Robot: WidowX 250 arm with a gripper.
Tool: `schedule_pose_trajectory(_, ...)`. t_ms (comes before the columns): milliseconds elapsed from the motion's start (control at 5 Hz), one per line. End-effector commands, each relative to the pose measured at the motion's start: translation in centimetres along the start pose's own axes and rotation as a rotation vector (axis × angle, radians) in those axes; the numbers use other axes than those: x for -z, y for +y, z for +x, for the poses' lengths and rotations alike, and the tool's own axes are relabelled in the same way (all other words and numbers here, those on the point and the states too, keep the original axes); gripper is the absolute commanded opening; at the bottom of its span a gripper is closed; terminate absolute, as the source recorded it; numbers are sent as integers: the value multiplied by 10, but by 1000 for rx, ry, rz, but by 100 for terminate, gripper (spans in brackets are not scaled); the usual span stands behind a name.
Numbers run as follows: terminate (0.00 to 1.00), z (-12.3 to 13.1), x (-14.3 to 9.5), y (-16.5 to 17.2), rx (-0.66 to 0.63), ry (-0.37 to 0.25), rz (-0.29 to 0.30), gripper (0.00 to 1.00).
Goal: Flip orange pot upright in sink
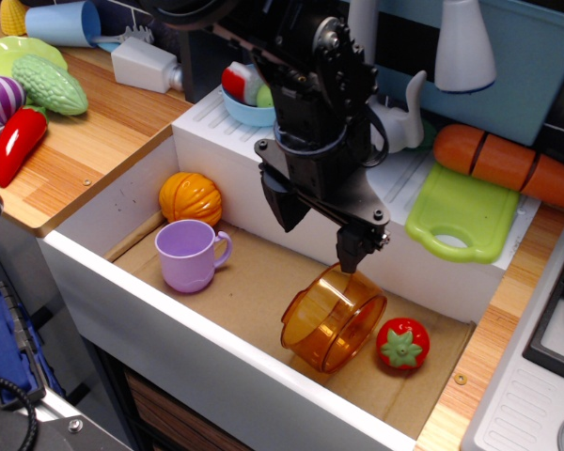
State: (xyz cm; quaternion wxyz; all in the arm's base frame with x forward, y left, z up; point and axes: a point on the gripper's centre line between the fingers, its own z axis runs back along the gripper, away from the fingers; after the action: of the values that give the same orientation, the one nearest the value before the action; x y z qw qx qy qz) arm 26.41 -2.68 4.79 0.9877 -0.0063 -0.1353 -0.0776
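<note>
You've got the gripper (321,235) spread wide, one fingertip touching the rim of the orange pot (333,318), tipped sideways on the sink (254,291) floor, tomato (401,343) just right

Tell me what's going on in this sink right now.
A black robot arm reaches down into the sink, its gripper at the upper rim of the orange pot. The pot lies on its side on the brown floor, not upright yet. A purple cup, a pumpkin and a toy tomato sit nearby, untouched.
</note>
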Motion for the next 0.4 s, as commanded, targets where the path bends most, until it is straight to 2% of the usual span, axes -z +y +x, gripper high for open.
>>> schedule_pose_trajectory(0,0,0,0,0,0,0,0,100)
schedule_pose_trajectory(200,0,0,2,-1,-39,10,-47,100)
